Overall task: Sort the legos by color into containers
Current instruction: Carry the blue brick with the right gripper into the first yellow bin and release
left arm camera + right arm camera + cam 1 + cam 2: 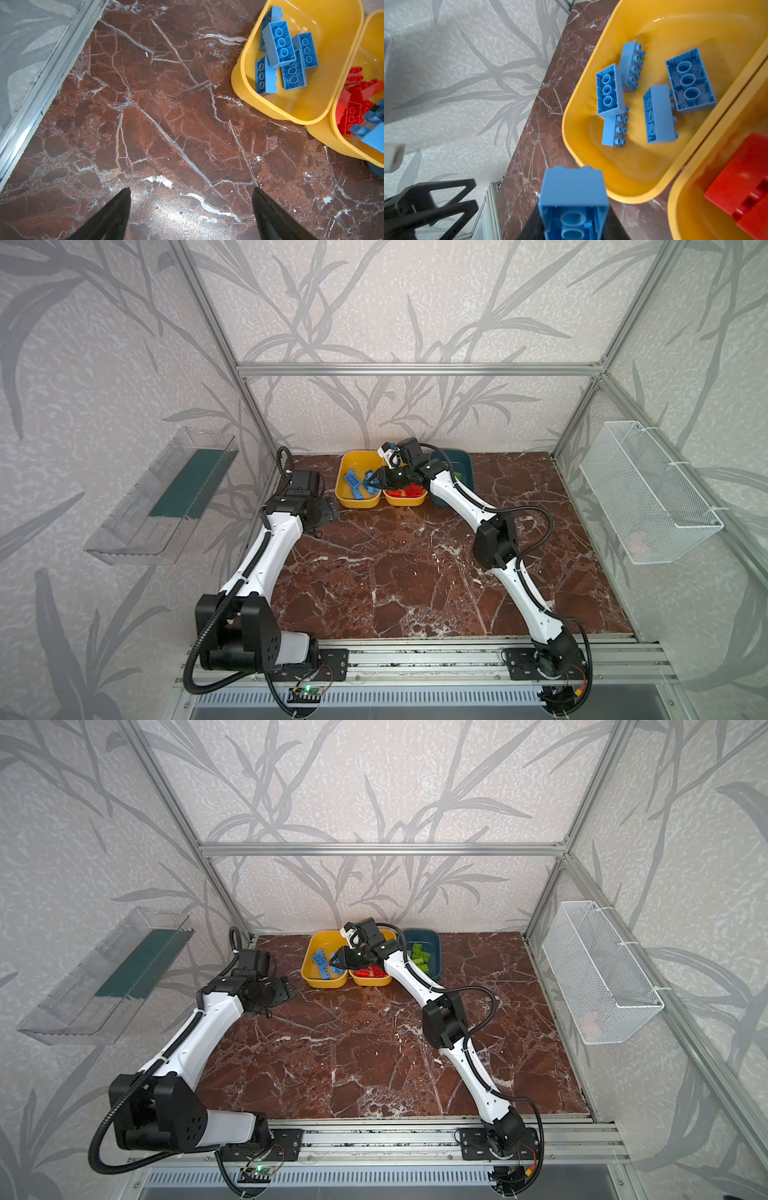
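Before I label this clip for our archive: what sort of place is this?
Likely a robot test cell: an aluminium frame with wallpapered panels encloses a marble-look tabletop, and a left arm and right arm are mounted on a rail at its front.

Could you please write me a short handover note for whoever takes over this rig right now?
Grippers: the left gripper is open and empty over bare table beside the tubs. The right gripper is shut on a blue lego, raised near the shared edge of the two yellow tubs.
Things: five blue legos lie in the left yellow tub, red legos in the middle yellow tub, green legos in the teal tub.
Done: no loose lego shows on the table.
Left: release the held blue lego into the left yellow tub, probably the last one.
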Motion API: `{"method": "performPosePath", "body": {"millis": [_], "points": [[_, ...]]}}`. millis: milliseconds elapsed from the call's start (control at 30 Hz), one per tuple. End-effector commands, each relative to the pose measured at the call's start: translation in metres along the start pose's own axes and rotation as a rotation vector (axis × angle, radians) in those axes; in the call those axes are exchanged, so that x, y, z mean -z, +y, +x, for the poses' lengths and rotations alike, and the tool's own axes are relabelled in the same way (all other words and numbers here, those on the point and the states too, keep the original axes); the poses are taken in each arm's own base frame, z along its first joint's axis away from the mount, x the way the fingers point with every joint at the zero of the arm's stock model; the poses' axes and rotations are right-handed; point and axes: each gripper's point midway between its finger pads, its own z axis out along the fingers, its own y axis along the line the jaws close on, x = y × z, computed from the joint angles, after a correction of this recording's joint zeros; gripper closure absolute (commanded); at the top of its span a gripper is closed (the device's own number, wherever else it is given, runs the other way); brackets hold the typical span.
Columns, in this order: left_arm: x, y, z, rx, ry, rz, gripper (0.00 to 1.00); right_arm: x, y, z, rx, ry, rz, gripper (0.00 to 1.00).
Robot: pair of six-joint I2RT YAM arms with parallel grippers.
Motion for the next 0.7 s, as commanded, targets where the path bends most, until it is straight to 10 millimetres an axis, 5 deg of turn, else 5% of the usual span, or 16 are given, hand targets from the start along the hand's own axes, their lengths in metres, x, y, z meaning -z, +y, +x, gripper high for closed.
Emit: {"method": "performPosePath", "body": {"millis": [0,367,533,667], "points": [[0.012,0.002,-0.006,-0.016,-0.01,0.022,0.09,-0.009,0.011,-0.02,0.076,-0.092,-0.042,0.81],[0.017,0.01,-0.007,0.034,-0.018,0.037,0.09,-0.03,-0.008,-0.027,0.147,-0.161,0.021,0.75],[0.021,0.011,-0.01,0.038,-0.03,0.041,0.09,-0.029,-0.007,-0.032,0.205,-0.186,0.044,0.28],[0.024,0.011,-0.013,0.044,-0.044,0.048,0.09,-0.014,0.016,-0.05,0.257,-0.24,0.012,0.15]]}}
